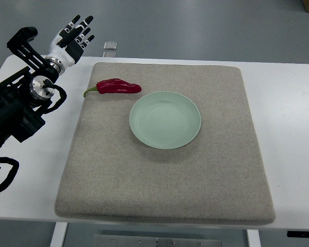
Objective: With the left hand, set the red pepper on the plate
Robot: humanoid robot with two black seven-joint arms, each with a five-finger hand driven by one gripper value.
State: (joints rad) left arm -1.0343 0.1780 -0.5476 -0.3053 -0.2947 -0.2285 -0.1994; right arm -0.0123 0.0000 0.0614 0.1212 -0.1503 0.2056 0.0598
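Looking down on the white counter (293, 128), we see a beige felt mat (165, 180) covering most of it. Our left hand (72, 35) hovers up at ten o'clock, off the mat's far-left corner, fingers (85, 20) spread and relaxed, gripping nothing. Its black arm (18, 108) comes in from the left edge. We spot the red pepper (117, 87) lying on the mat at about eleven o'clock, green stem (90, 91) pointing toward nine o'clock, well apart from the hand. Just beside it, toward four o'clock from the pepper, sits the pale green plate (165, 120), near the mat's centre, the two close but not touching. A small metal clip (109, 48) shows at the counter's far edge.
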